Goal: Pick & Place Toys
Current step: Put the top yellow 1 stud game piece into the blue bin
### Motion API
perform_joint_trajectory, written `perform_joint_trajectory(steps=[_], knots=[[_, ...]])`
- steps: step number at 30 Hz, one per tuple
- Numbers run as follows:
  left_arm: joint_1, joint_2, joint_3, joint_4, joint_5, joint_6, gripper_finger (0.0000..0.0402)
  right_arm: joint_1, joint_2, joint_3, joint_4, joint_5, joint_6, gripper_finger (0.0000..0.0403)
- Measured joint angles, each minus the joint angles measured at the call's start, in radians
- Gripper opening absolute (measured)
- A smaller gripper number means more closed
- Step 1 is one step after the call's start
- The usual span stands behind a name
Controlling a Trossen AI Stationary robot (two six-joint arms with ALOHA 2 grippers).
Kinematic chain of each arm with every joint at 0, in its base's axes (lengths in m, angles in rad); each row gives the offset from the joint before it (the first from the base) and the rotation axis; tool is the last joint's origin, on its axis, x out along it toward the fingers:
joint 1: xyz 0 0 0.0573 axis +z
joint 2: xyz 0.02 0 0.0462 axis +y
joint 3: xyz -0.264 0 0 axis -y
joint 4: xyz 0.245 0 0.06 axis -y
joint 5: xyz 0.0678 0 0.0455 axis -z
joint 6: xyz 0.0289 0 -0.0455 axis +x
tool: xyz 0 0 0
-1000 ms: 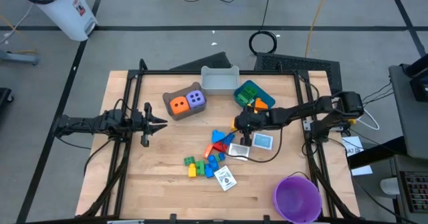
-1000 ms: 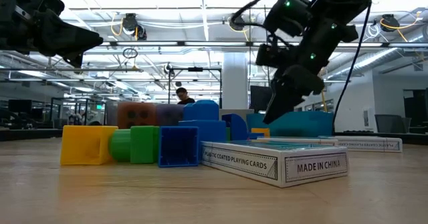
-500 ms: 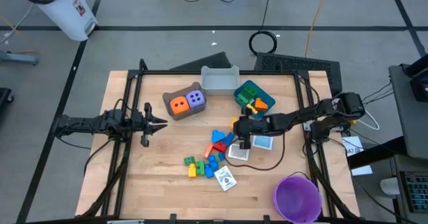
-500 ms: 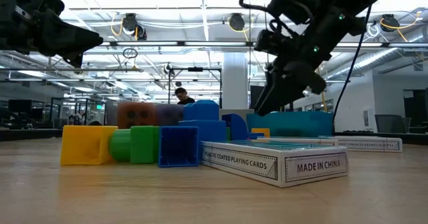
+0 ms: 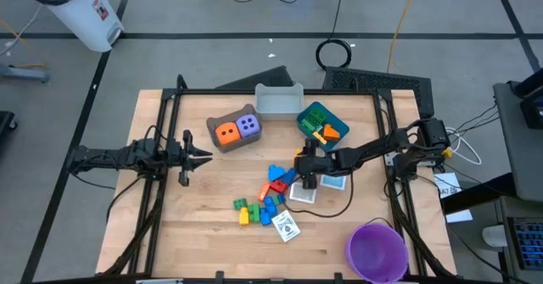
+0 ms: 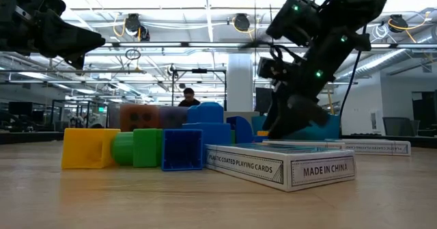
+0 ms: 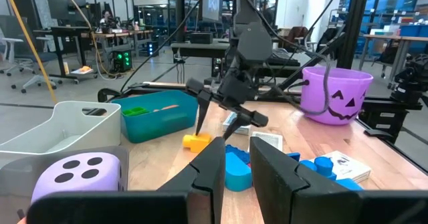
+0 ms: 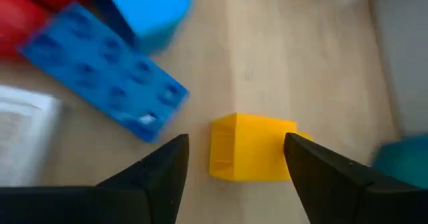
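Wooden bench (image 5: 204, 233), high view: you see the right tool (image 5: 303, 167) low over the middle, just beside the cluster of red and blue bricks (image 5: 276, 177). The left tool (image 5: 206, 156) waits at the left side, apart from everything. The orange die (image 5: 226, 133) and purple die (image 5: 248, 125) sit together in the brown bin (image 5: 214, 142). White cards (image 5: 303, 194) lie beside the bricks, and a loose group of green, yellow and blue bricks (image 5: 254, 208) lies nearer the front edge.

Low view: you get the card box (image 6: 280, 166) lying flat in front, with a yellow brick (image 6: 87, 149), green bricks (image 6: 140, 147) and a blue brick (image 6: 182, 149) in a row. The right tool's jaw width is not readable here.

Left wrist view: you see the left tool's fingers (image 7: 212, 167) standing narrow with nothing between them. It also shows the purple bowl (image 7: 336, 93) and the teal bin (image 7: 154, 114).

Right wrist view: only here do you see the right tool (image 8: 235, 160) standing wide, its fingers either side of a small yellow brick (image 8: 251, 147) on the bench, not gripping it. A blue flat brick (image 8: 103, 77) lies near.
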Motion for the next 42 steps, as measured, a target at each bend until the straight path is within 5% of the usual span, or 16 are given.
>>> perform_joint_trajectory(steps=[12,27,42], knots=[[0.000,0.000,0.000,0.000,0.000,0.000,0.0076,-0.031,-0.001,0.000,-0.025,0.059,-0.025,0.0173],[0.000,0.000,0.000,0.000,0.000,0.000,0.0076,-0.042,-0.003,-0.018,0.019,0.065,-0.064,0.0011],[0.000,0.000,0.000,0.000,0.000,0.000,0.0076,-0.099,-0.251,-0.023,-0.001,0.061,-0.050,0.0002]])
